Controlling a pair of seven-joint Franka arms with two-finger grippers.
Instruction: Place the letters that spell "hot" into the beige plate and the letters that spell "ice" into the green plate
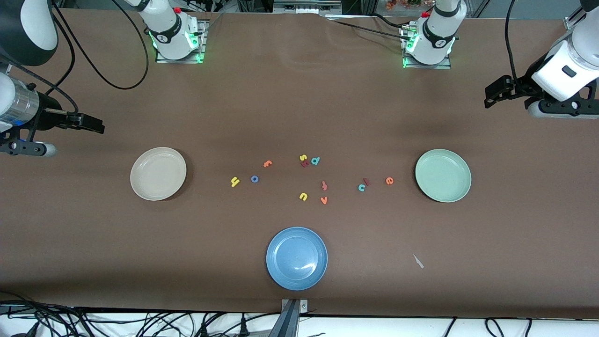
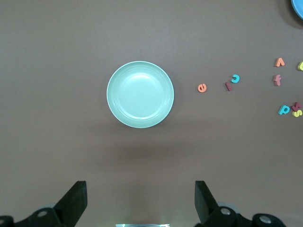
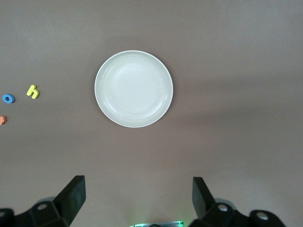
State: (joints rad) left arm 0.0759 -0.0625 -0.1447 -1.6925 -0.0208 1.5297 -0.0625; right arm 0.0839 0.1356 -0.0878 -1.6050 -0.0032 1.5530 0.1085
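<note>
left claw (image 2: 140, 205) open, high above green plate (image 2: 140, 94)

Robotics lab. Two robot arms on bolted base plates (image 1: 178, 56), green status lights, brown mat (image 1: 299, 107) over table, loose cables (image 1: 117, 323) along table edge, foam letters (image 1: 304, 180) and plates as test props.

blue plate (image 2: 298, 5) cut by left wrist view's edge, yellow letter (image 3: 2, 120) likewise
</note>
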